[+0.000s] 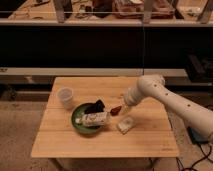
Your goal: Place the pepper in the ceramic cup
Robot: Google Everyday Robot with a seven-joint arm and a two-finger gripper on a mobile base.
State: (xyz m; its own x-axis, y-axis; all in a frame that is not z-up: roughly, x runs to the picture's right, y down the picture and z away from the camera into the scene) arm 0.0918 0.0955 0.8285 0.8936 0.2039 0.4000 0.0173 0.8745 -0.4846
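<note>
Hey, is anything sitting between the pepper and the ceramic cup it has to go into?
Yes: the black item on the green bowl rim lies between pepper and ceramic cup. The gripper is beside the pepper, opposite the cup.

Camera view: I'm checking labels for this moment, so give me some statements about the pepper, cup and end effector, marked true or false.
The pepper lies on the table beside the green bowl. True.
The pepper is in the ceramic cup. False: it lies on the table, away from the cup.
The end effector is low, close beside the pepper. True.
The green bowl is empty. False: it holds a pale packet.
</note>
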